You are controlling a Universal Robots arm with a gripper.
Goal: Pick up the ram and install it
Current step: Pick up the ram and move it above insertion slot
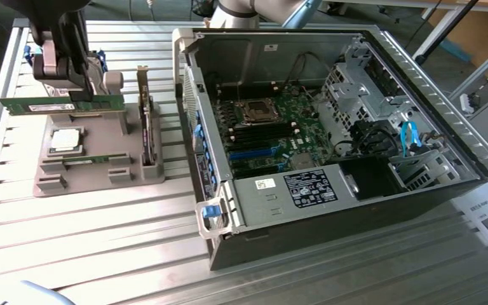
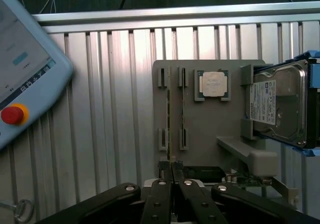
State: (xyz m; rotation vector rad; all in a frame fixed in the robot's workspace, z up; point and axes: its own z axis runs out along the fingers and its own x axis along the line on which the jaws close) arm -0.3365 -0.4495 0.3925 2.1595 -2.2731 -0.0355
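The ram (image 1: 40, 105), a long green stick with a white label, hangs level above the grey fixture (image 1: 100, 175) at the exterior view's left. My gripper (image 1: 79, 95) is shut on it, gripping from above nearer one end. In the wrist view the ram shows edge-on as a thin line (image 2: 169, 129) running away from my gripper (image 2: 171, 176), whose fingers (image 2: 161, 189) are pressed together on it. A second green stick (image 1: 83, 159) lies low in the fixture. The open computer case (image 1: 218, 38) lies on its side to the exterior view's right, with the motherboard (image 1: 286, 136) exposed.
The fixture also carries a square silver processor (image 1: 64, 141), an upright expansion card (image 1: 147, 127) and a hard drive (image 2: 280, 106). A teach pendant (image 2: 25, 73) with a red button lies on the slatted aluminium table (image 1: 100, 241). The case wall (image 1: 195, 127) stands between fixture and motherboard.
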